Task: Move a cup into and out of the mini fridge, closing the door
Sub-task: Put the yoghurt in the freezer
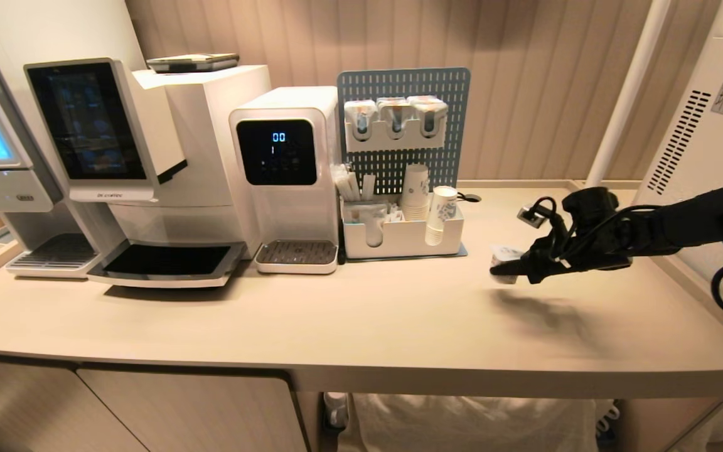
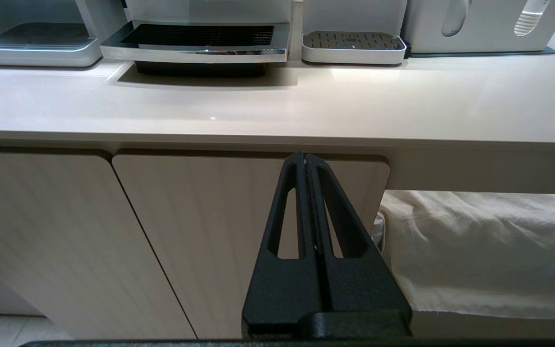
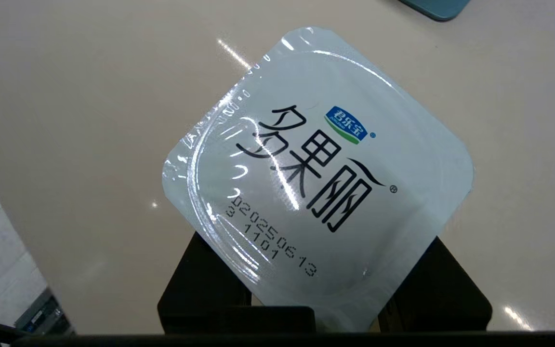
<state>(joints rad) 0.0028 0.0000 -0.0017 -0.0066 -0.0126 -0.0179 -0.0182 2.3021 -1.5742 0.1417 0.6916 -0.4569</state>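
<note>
Foil-lidded white cup [image 3: 316,178], sealed, contents hidden, hangs above the beige counter [image 1: 349,314] at four o'clock, between the right gripper [image 1: 504,270]'s jaws, which clasp its sides. Below the counter's front edge, the left gripper [image 2: 305,159] hangs clenched, empty. Farther back, a white organiser [image 1: 399,235] holds stacked paper cups [image 1: 415,191]. At two o'clock stands the mini fridge [image 1: 706,125].

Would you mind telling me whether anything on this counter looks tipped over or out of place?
One paper cup leans tilted against the upright cup stack in the white organizer. The sealed yogurt cup is held upright; nothing has spilled.
</note>
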